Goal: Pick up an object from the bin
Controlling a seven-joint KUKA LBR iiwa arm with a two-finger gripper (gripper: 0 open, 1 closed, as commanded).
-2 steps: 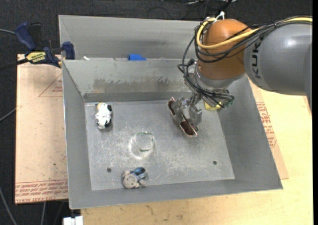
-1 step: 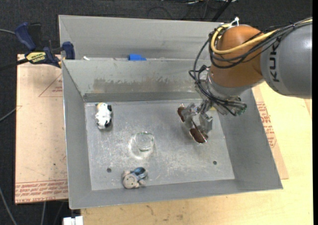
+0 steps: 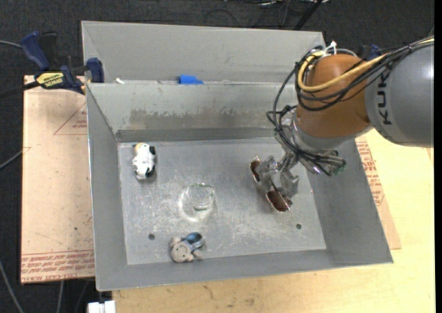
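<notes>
The bin (image 3: 352, 229) is entered from the right by the arm (image 3: 407, 97). Its jaws are spread low over bare floor in the bin's right half, and nothing is seen between them. No thing is gripped yet. The clear cup (image 3: 198, 198), nearest and to their left, would best be straddled squarely across its rim before closing. Further off are a black-and-white toy (image 3: 143, 160) at the left near the back wall and a small blue-and-beige piece (image 3: 185, 248) by the near edge — judged lower, harder grips.
</notes>
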